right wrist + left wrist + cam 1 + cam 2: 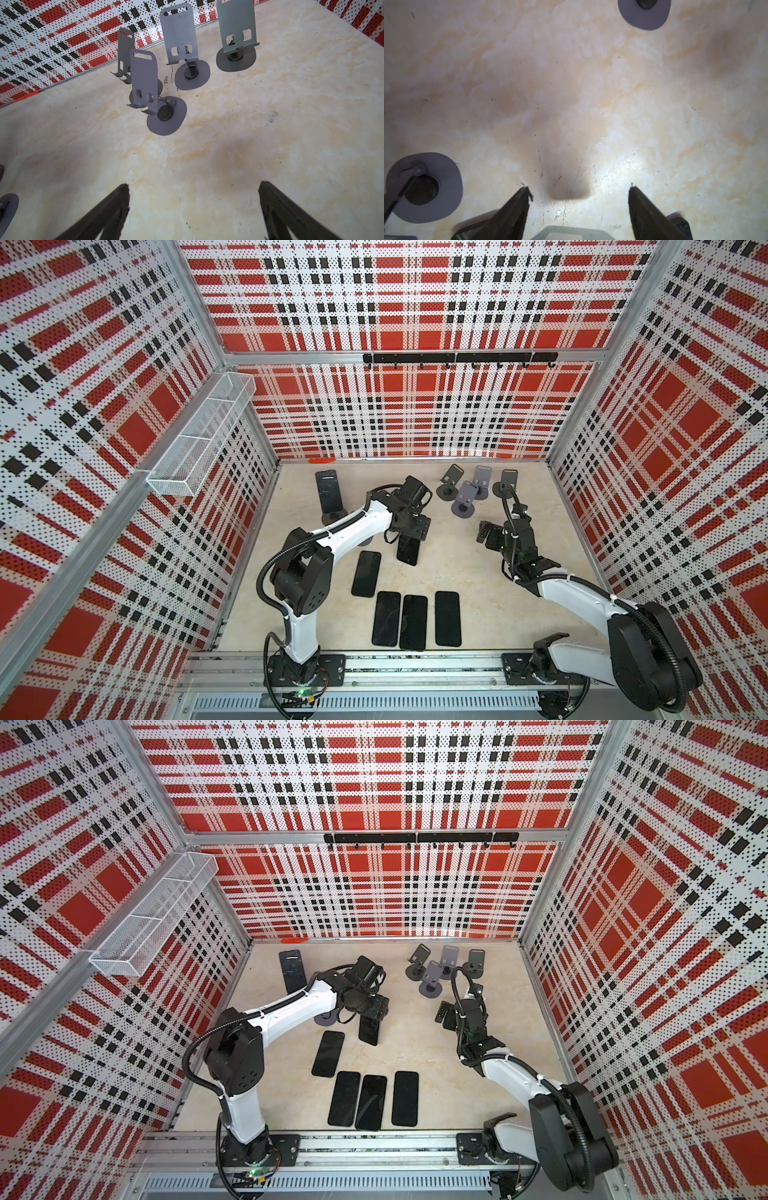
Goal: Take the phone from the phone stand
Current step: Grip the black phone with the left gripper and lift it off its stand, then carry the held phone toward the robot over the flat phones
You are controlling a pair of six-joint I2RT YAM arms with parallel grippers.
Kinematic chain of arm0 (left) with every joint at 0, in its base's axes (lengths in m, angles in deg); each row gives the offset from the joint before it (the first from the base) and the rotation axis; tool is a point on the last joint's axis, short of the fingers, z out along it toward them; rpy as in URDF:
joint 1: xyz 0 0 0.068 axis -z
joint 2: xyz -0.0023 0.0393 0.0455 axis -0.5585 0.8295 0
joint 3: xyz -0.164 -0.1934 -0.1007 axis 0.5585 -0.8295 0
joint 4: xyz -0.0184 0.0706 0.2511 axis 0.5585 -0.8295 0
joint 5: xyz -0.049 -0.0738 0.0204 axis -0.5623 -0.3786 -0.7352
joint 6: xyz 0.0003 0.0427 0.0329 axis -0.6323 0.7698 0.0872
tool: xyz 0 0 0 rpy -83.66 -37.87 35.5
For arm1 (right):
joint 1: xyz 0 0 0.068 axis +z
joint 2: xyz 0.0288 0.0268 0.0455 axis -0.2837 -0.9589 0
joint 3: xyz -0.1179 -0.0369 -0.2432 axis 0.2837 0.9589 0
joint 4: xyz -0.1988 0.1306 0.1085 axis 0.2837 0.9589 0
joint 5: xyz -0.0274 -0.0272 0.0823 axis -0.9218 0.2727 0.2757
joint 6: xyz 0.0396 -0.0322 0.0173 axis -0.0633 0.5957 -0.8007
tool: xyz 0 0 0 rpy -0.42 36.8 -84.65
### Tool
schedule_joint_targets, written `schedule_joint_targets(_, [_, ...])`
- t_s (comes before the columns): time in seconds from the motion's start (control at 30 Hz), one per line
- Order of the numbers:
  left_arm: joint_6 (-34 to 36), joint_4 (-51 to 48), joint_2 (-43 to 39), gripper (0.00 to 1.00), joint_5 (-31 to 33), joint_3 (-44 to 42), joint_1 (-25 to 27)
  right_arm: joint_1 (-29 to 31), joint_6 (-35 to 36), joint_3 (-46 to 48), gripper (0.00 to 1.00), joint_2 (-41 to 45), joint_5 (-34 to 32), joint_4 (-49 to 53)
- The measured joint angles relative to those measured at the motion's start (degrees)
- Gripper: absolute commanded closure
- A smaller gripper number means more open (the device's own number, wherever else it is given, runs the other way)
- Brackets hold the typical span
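Note:
My left gripper (409,536) (372,1014) is shut on a black phone (408,551) (369,1031) that hangs from it over the middle of the table. In the left wrist view only the phone's pale end (566,233) shows, deep between the fingers (521,199). An empty grey phone stand (425,187) (326,1018) stands beside it, partly hidden under the arm. A second phone (329,491) (293,969) leans in a stand (334,516) at the back left. My right gripper (484,531) (194,186) hovers open over bare table, nothing between its fingers.
Several empty grey stands (465,499) (166,116) cluster at the back right, in front of my right gripper. Several black phones (413,622) (405,1098) lie flat near the front edge, one more (366,573) close to the left arm. Patterned walls enclose the table.

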Motion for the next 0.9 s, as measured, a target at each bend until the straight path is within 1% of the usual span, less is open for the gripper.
schedule_joint_targets(0.4, [0.0,0.0,2.5,0.39,3.8,-1.2,1.3,0.0,0.1,0.0,0.0,0.0,-0.1,0.0])
schedule_joint_targets(0.9, [-0.2,2.4,4.1,0.37,5.5,-5.6,2.6,0.0,0.2,0.0,0.0,-0.5,-0.2,0.0])
